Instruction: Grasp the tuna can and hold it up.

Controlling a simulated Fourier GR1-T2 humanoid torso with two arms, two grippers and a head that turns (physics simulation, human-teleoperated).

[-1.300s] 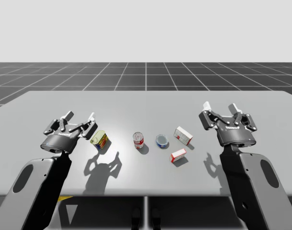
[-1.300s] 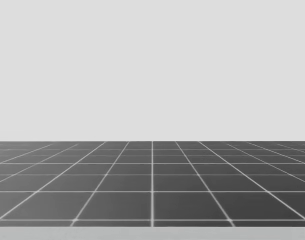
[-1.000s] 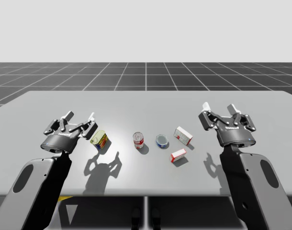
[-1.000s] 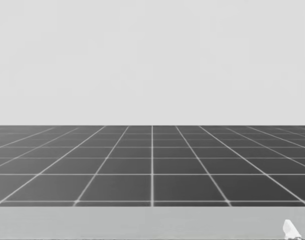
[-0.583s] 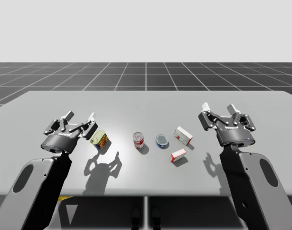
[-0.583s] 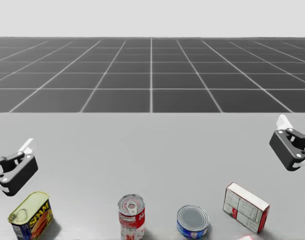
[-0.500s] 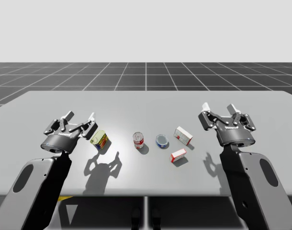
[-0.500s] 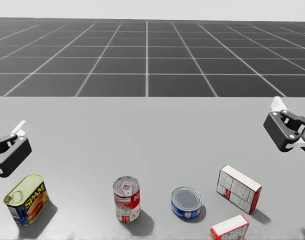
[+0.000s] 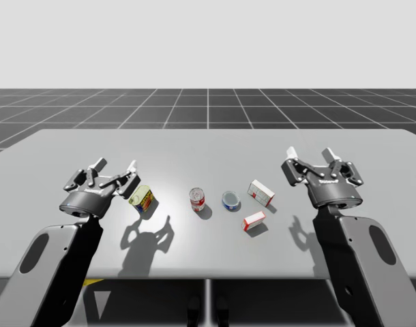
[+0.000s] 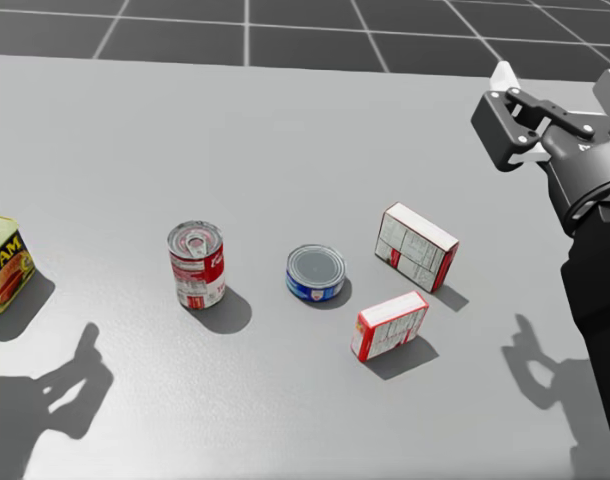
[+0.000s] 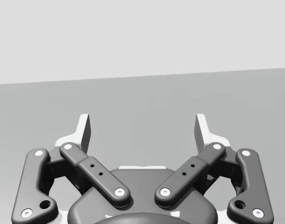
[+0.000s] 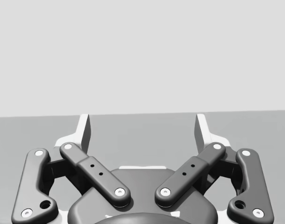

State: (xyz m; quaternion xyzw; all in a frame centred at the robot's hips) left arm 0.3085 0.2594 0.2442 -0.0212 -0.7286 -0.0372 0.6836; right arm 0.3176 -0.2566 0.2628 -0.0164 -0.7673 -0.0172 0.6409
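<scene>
My left pincer and right pincer were spread and empty; the low round blue metal tuna can sat untouched on the grey desk.
High view: it stood between a tall red-and-white can and two white-and-red card boxes, well apart from both pincers. Head view: the boxes lay on the right pincer's side. Wrist views: fingers wide, nothing between. I judged the right arm should drop from above, straddling the can, clear of the boxes.

high: wide, above table | head: closer, same table | wrists: forward, level
</scene>
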